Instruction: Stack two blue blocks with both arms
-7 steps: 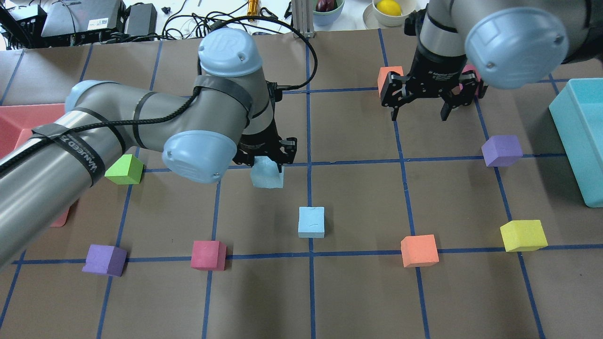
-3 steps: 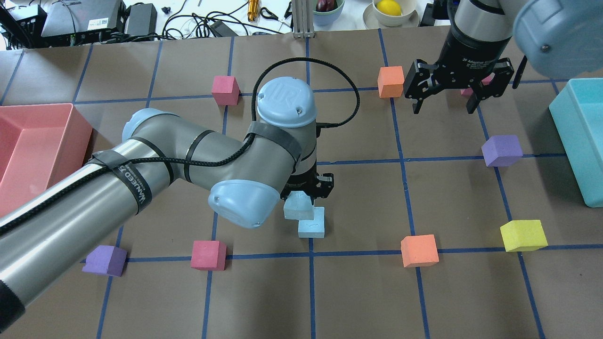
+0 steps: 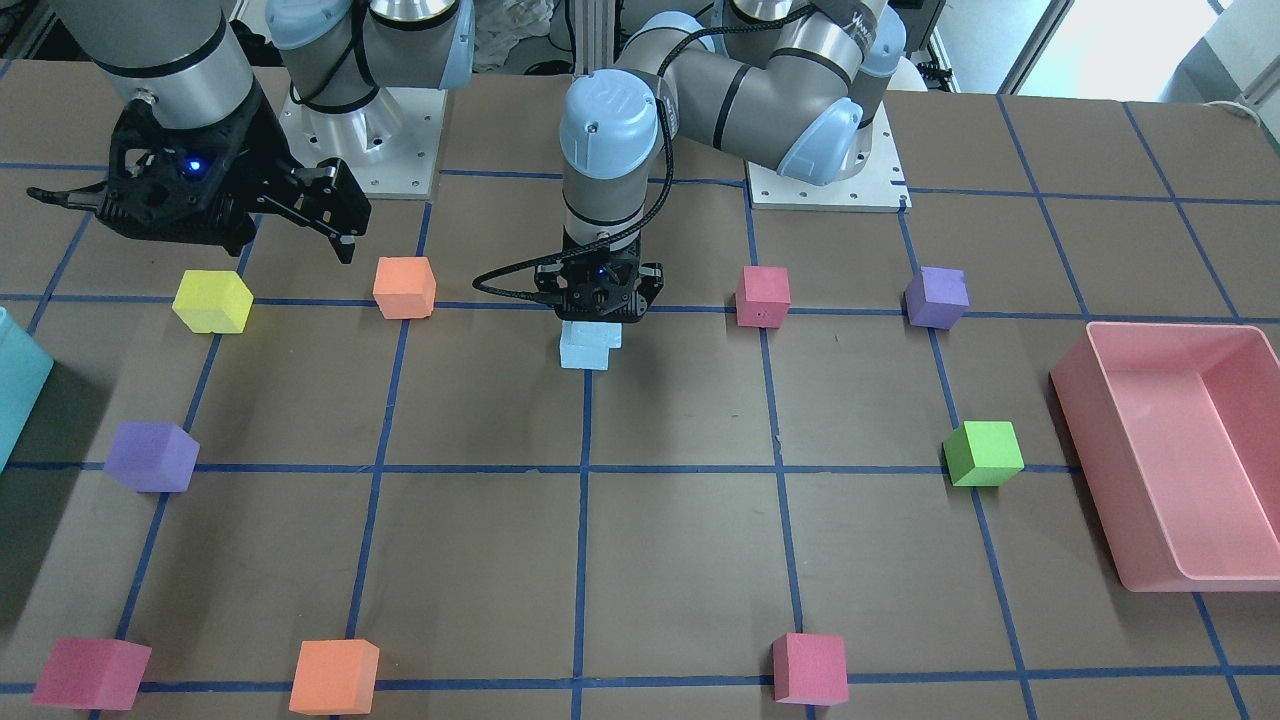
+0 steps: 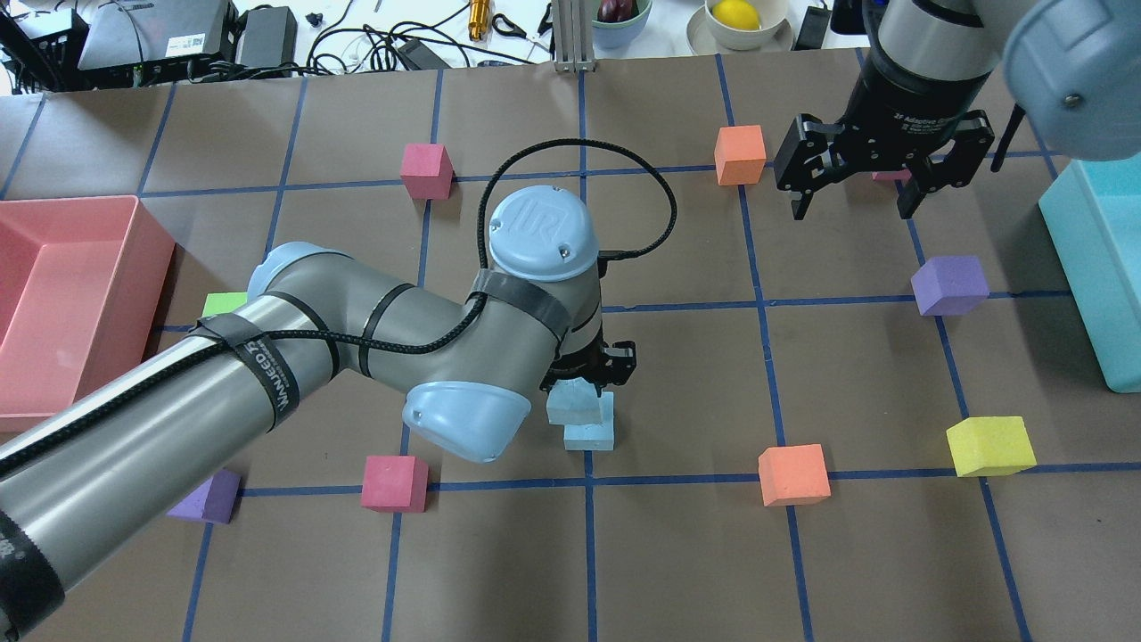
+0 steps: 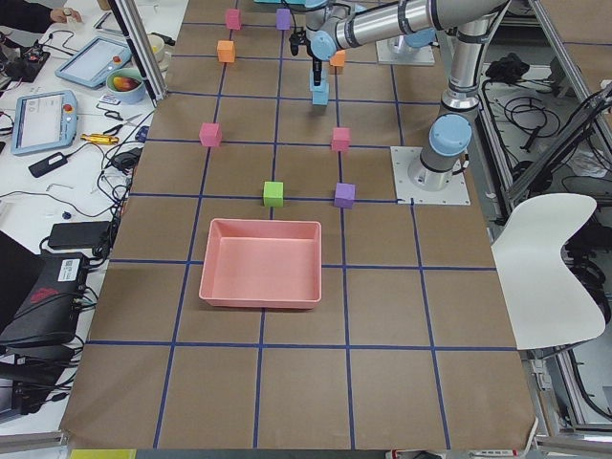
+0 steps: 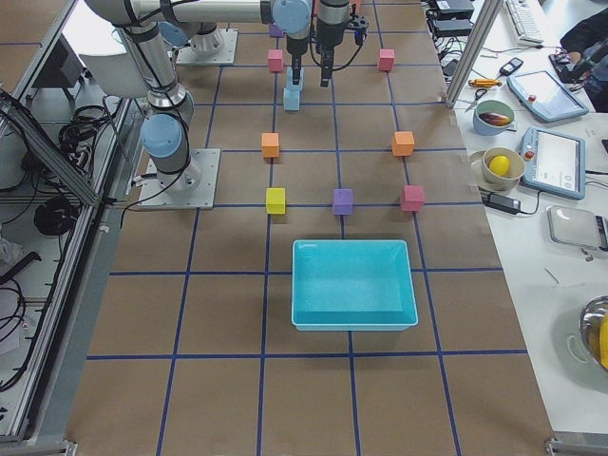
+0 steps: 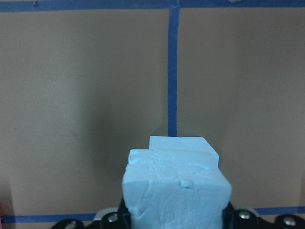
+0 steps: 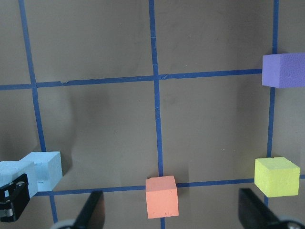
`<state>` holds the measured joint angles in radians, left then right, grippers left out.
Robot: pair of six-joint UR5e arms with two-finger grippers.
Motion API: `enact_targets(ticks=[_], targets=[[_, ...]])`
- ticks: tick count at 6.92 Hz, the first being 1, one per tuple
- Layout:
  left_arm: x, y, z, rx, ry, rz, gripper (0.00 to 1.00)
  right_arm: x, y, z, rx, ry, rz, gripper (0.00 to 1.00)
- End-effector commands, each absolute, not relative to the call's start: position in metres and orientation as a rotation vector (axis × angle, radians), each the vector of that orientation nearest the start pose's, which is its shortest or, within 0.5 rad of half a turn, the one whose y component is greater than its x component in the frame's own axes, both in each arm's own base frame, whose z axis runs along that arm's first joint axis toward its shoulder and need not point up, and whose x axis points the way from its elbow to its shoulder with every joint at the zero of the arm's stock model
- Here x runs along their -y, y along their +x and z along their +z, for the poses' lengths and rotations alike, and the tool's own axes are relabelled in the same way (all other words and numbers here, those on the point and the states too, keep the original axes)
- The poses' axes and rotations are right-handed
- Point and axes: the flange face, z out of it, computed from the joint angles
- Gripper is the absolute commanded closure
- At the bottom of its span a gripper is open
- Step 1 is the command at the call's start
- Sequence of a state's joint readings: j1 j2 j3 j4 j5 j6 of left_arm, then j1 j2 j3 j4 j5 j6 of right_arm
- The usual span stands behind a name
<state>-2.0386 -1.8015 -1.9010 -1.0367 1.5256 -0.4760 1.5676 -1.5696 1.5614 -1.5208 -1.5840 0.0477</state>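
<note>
Closed on the upper blue block (image 4: 570, 406), the left gripper (image 4: 593, 374) held it offset over the lower blue block (image 4: 595, 436), release apparently pending; the right gripper (image 4: 853, 209) hung open, well apart.

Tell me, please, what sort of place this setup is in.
Most likely a robotics research lab: a left arm and right arm bolted to a table papered brown with a blue tape grid, coloured foam cubes on it, and a side bench holding a teach pendant and cables.
</note>
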Motion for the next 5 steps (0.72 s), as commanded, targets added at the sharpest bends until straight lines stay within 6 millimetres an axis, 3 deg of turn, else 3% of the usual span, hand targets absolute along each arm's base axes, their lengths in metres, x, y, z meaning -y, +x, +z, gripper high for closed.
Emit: enact_targets(ticks=[1,5], targets=[[0.405,-0.364,0.261,-3.169,-0.091,0.081,1.0,0.479,0.13,0.488,-3.153,0.082,0.067,0.0],[0.4,-0.373,0.25,-3.155,-0.07,0.106,1.0,0.474,0.129,0.489,-3.154,0.094,0.06,0.0]])
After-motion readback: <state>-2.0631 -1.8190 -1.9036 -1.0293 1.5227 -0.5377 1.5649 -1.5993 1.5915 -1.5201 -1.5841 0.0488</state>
